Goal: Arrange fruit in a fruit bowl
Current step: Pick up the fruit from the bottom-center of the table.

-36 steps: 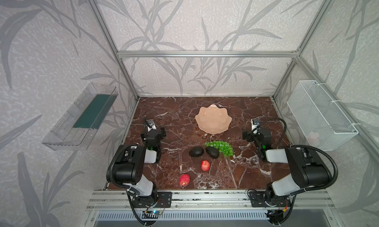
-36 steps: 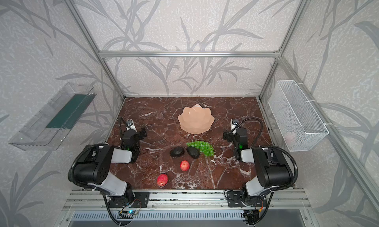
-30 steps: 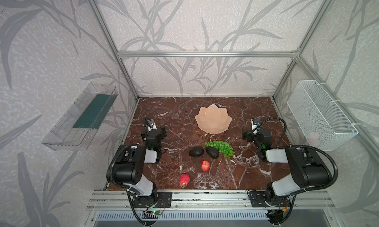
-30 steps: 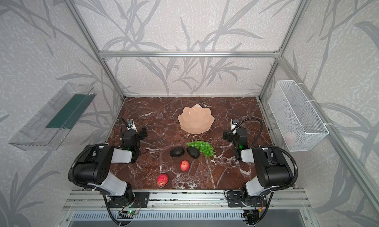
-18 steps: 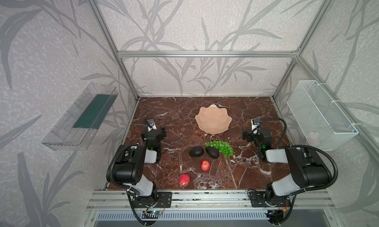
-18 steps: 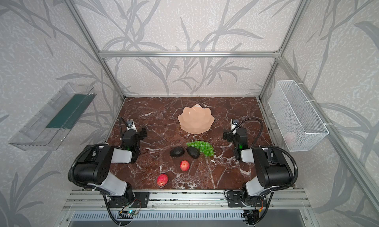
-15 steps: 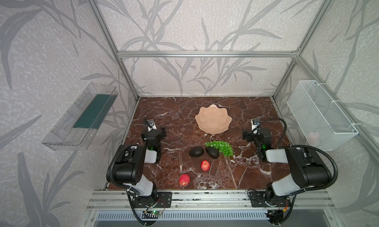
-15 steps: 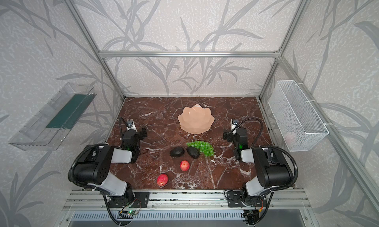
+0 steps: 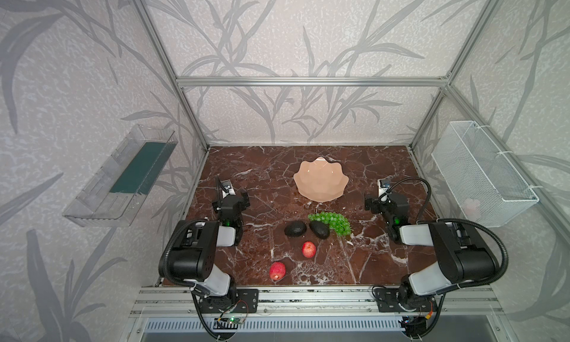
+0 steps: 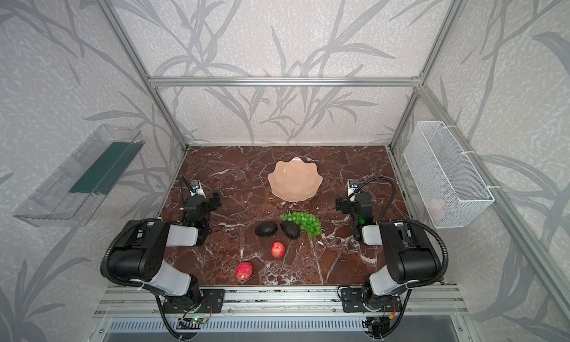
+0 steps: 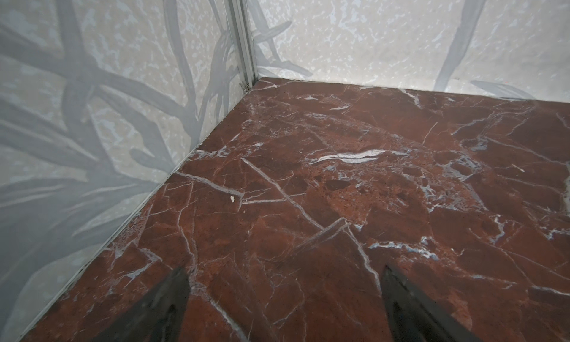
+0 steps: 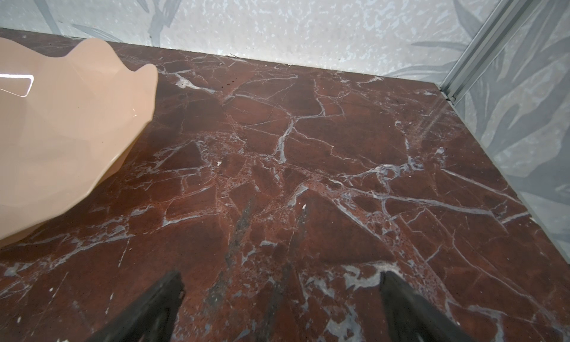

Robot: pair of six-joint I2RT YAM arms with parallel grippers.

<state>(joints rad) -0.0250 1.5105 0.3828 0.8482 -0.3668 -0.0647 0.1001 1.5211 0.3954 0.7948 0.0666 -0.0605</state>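
Glossy scalloped peach bowl (image 9: 320, 183) on veined marble (image 9: 262, 170); left hand (image 11: 283, 271), right hand (image 12: 280, 275) spread empty.

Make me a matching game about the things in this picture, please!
1. pale peach-pink wavy-rimmed bowl
2. bunch of bright green grapes
3. white wire mesh basket
4. clear plastic tray

A. hangs on the robot's left wall
B. empty, on the marble table
C. hangs on the robot's right wall
D. right beside a dark avocado

Pairs: 1-B, 2-D, 3-C, 4-A
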